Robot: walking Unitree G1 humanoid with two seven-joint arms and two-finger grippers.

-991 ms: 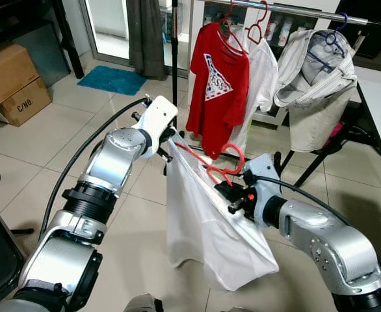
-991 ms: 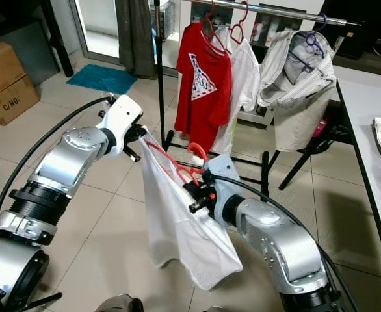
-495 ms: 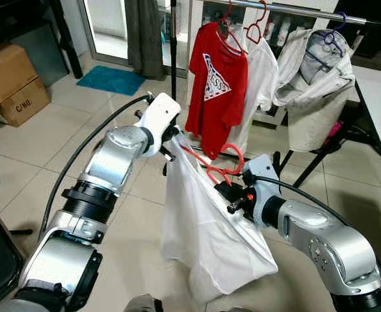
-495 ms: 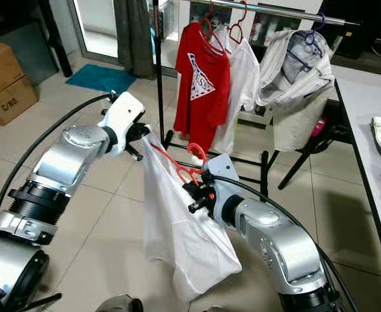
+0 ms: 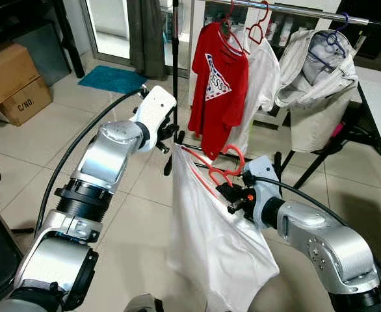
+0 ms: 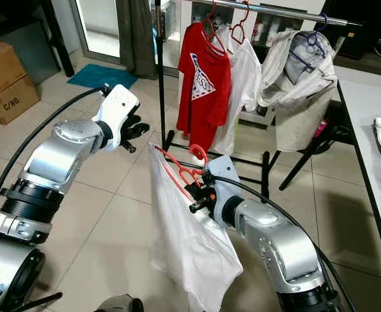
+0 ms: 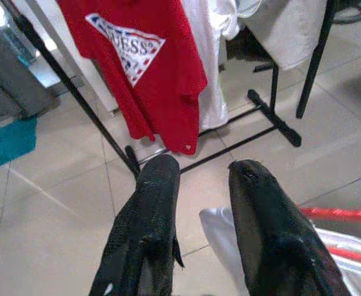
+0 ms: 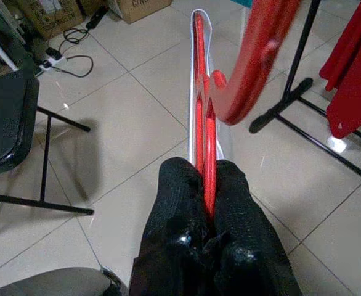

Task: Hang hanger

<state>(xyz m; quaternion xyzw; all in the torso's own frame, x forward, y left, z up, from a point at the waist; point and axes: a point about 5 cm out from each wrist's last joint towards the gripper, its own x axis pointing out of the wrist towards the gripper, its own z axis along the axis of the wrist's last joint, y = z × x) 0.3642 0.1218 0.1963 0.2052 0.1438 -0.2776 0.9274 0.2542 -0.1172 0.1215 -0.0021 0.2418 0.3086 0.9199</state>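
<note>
Right gripper clamped on red hanger, white shirt draped from it, hanging low over tiled floor. Left gripper just beside shirt's top corner, fingers parted, holding nothing. Beyond: clothes rack with red T-shirt, white garment, beige jacket. Cardboard box far left.

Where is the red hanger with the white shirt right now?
In the eye views the red hanger sits centre frame, pinched in the right gripper, in front of the clothes rack, its white shirt hanging floorward.
</note>
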